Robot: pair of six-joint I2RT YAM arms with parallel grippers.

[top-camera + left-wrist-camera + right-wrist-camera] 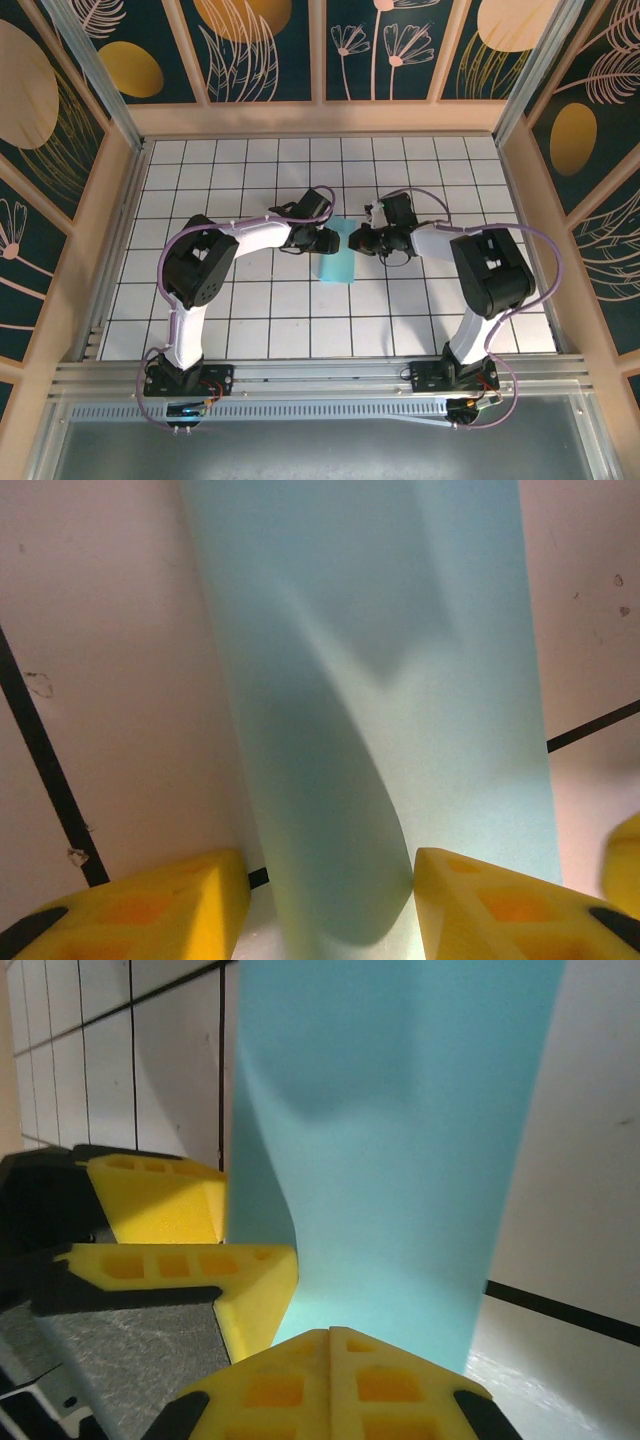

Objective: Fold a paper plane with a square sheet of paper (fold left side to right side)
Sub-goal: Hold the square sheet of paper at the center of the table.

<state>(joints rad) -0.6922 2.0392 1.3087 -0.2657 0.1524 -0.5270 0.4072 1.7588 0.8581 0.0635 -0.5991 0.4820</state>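
- Lying doubled over on the white grid-tiled table point(250, 330), the thin turquoise-blue square sheet of paper point(336, 264) sits between the two pincers, its long axis running away from the arm bases.
- The left pincer point(327, 240) stands half open astride the sheet's soft curl on its left side, not clearly clamping it.
- The right pincer point(357, 243) is fully closed at the right edge; I cannot tell whether it nips the paper.
- Both are about equally near; the curl probably needs pressing flat.

the turquoise-blue sheet of paper point(335, 262) is lying mid-surface point(250, 330), doubled over into a narrow strip, its fold bulging softly, uncreased.
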